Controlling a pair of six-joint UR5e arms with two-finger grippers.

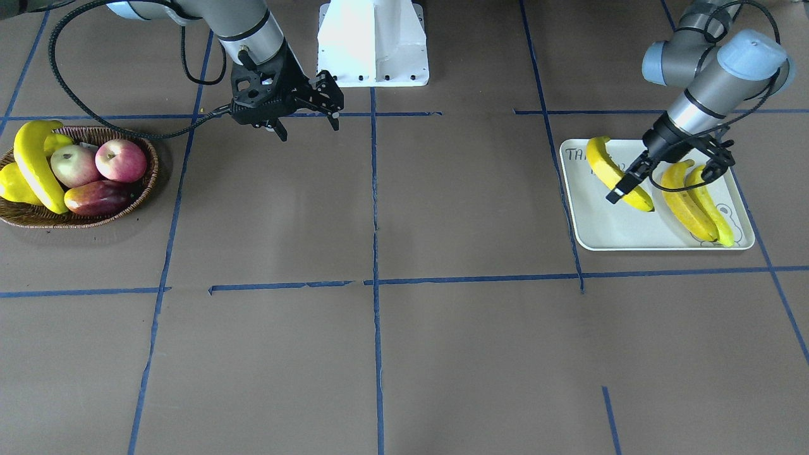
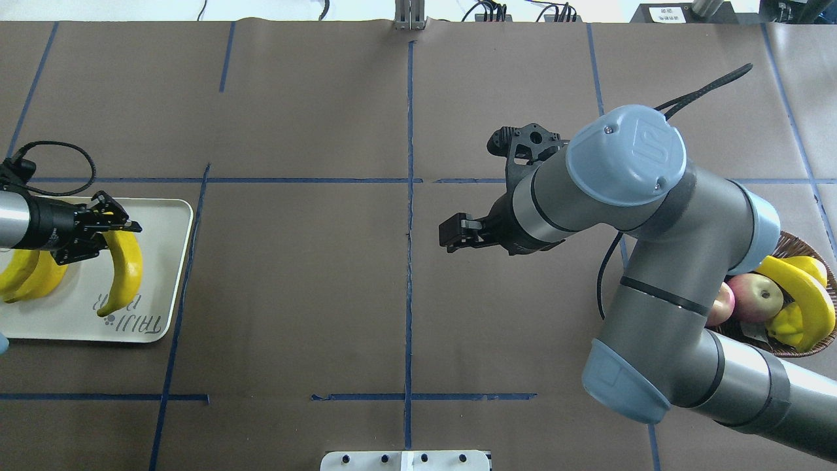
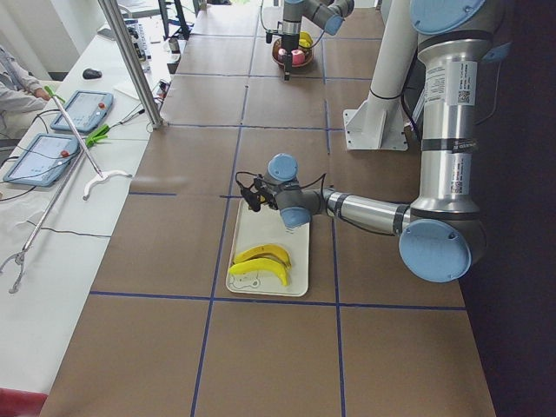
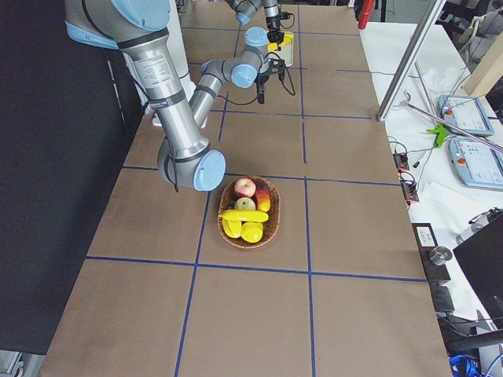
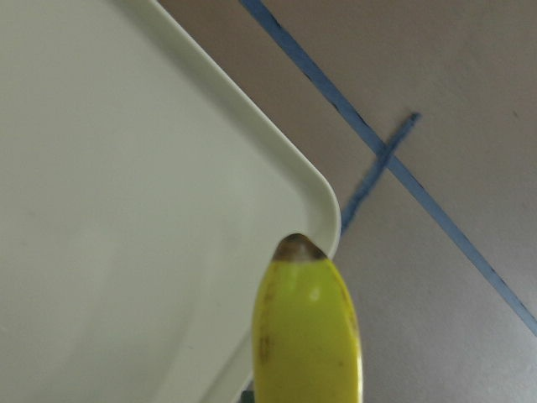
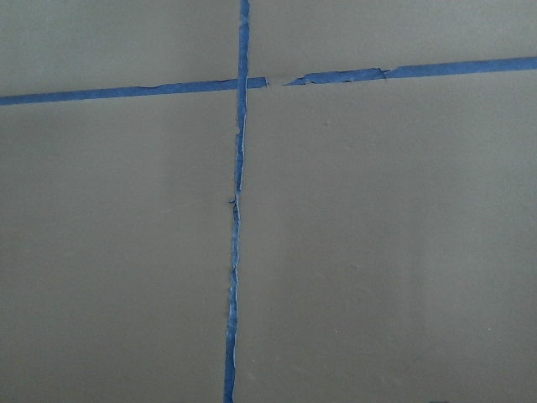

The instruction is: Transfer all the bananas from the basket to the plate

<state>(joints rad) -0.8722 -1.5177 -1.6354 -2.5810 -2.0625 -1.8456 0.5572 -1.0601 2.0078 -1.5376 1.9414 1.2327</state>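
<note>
The white plate (image 1: 607, 227) holds two bananas side by side (image 1: 682, 202), (image 1: 711, 202). My left gripper (image 1: 670, 177) hangs low over the plate, closed on a third banana (image 2: 124, 268). That banana's tip (image 5: 306, 336) shows in the left wrist view over the plate's corner. One banana (image 1: 35, 167) lies in the wicker basket (image 1: 145, 183), also seen from overhead (image 2: 801, 288). My right gripper (image 1: 306, 123) is open and empty, in the air over the table's middle.
The basket also holds two apples (image 1: 120, 159), a dark red mango (image 1: 98, 197) and a stubby yellow fruit (image 1: 14, 184). The white robot base (image 1: 373, 44) stands at the table's back middle. Blue tape lines cross the brown table.
</note>
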